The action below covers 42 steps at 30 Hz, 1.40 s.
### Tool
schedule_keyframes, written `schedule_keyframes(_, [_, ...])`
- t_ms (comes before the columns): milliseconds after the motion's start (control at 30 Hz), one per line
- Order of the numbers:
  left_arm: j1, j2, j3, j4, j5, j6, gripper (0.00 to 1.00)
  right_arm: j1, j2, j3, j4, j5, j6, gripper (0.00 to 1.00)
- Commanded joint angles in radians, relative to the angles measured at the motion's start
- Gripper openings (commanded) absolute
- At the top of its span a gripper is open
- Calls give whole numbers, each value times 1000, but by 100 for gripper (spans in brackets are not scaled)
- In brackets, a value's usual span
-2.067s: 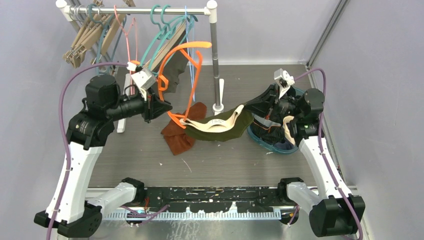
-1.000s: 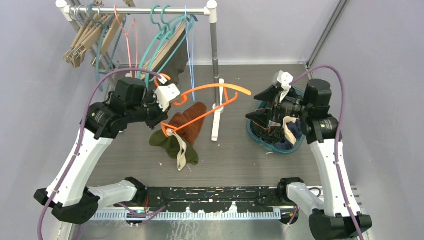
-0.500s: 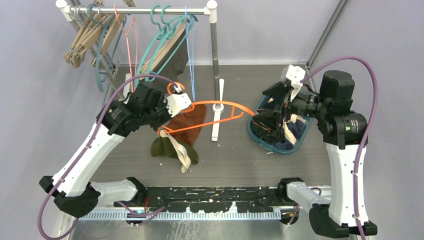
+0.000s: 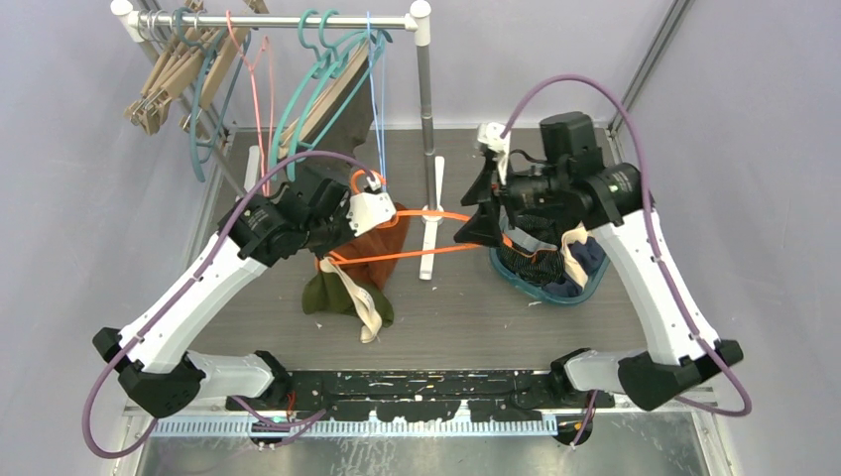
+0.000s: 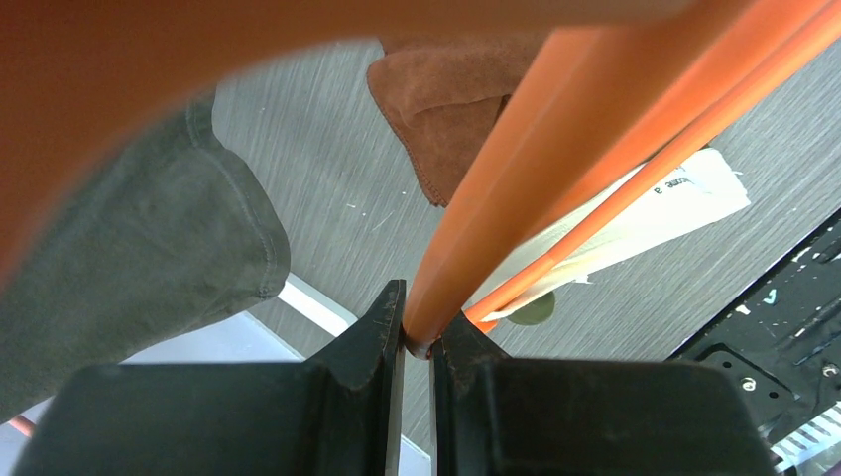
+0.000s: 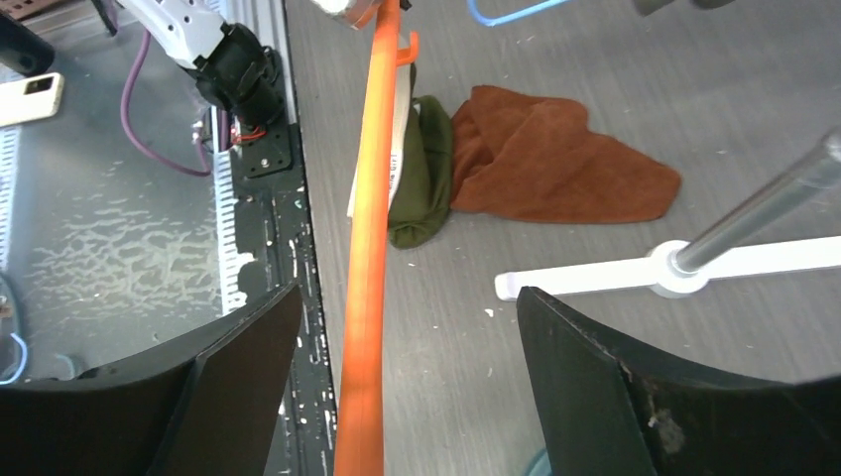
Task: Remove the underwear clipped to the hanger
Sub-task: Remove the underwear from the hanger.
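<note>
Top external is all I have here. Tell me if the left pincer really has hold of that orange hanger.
Observer: Yes. In the left wrist view the left pincer is shut on the orange hanger, clamping one bar at its tips.
Operator: Now the right one.
Observer: The right wrist view shows the right pincer wide open, the hanger's bar running between its fingers, touching neither.
Operator: Give me the underwear.
Observer: There the olive-green underwear lies on the table beside the rust-brown cloth. Its cream waistband runs up to the small hook at the hanger's end. Clipped or not, I cannot tell.
</note>
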Motion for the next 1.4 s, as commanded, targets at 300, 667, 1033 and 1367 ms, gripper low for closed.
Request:
schedule_keyframes(300, [-27,50,3,44,-103,43,0,108,93,9,20,88,-51,28])
schedule_keyframes(667, [-12,-17,-6,31,-8,25,7,98,-23,-122,121,76,-90,1])
schedule_keyframes(1033, [67,-138,-52,30,104,11,51,-10,-117,-271,229,-77,-66,1])
schedule_keyframes(1367, [138,-268,-79,13,302,-10,94,-102,-192,-350,227,-208,-95,1])
